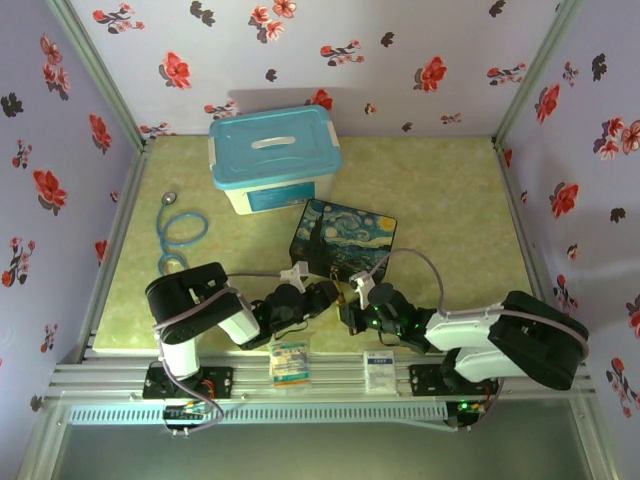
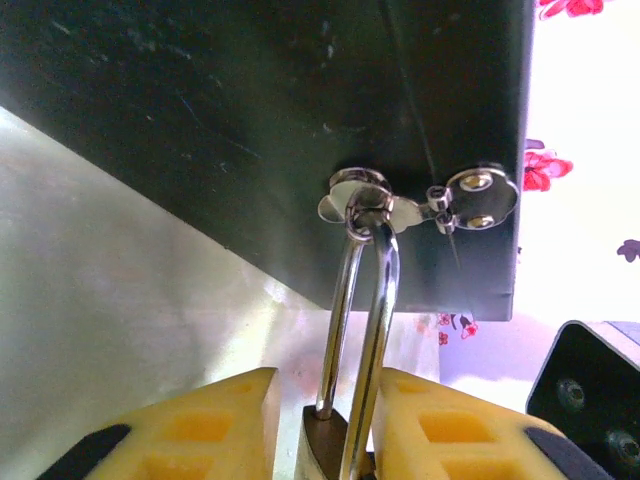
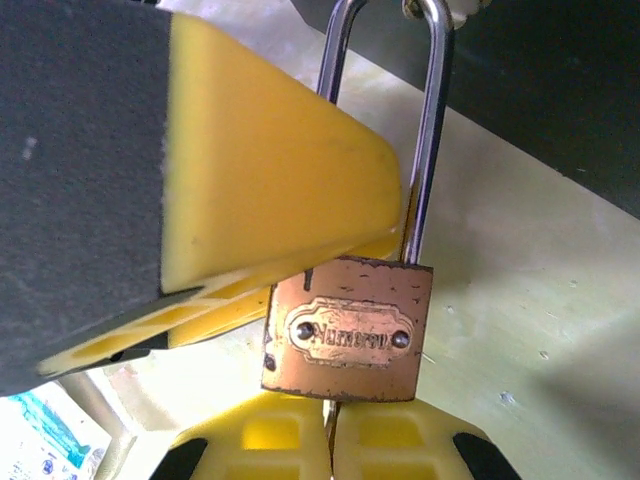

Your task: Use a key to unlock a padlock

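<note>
Padlock hangs by its thin silver loop from a small metal ring on the dark side of the painted box. The box sits on the green table, near the middle of the top view. At the bottom middle of the left wrist view, the left gripper is closing on the brass padlock between its yellow fingers. At the bottom of the right wrist view, the right gripper has its fingers pressed together just under the padlock. They pinch a thin sliver that looks like the key, touching the padlock's underside.
</note>
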Controlling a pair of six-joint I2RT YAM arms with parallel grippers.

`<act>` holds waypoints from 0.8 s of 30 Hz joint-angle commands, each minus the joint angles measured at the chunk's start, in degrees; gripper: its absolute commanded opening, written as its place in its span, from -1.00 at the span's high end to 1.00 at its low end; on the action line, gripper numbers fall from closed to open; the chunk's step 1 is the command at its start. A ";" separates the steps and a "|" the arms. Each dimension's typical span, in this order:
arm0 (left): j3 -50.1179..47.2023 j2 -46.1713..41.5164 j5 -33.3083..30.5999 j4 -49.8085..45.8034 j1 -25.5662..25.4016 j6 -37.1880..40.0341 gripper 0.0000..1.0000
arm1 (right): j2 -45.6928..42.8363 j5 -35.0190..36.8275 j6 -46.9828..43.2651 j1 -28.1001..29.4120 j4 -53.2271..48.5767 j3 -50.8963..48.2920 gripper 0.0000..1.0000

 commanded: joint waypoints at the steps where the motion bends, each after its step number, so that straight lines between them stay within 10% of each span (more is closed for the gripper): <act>1: 0.64 -1.56 -3.51 -4.06 -1.53 2.52 0.43 | 1.43 -2.30 0.94 0.29 2.55 1.49 0.94; 9: 3.62 -13.50 -9.18 -29.70 -5.75 7.95 0.44 | 4.25 -1.69 0.81 0.31 2.21 3.26 0.93; 17: 1.53 -9.85 -8.14 -23.25 -4.40 6.57 0.76 | 6.70 -2.71 0.52 0.27 4.97 3.89 0.85; 24: 2.88 -13.53 -9.73 -32.75 -3.82 10.05 0.88 | 0.84 0.48 0.61 0.23 1.24 1.47 0.07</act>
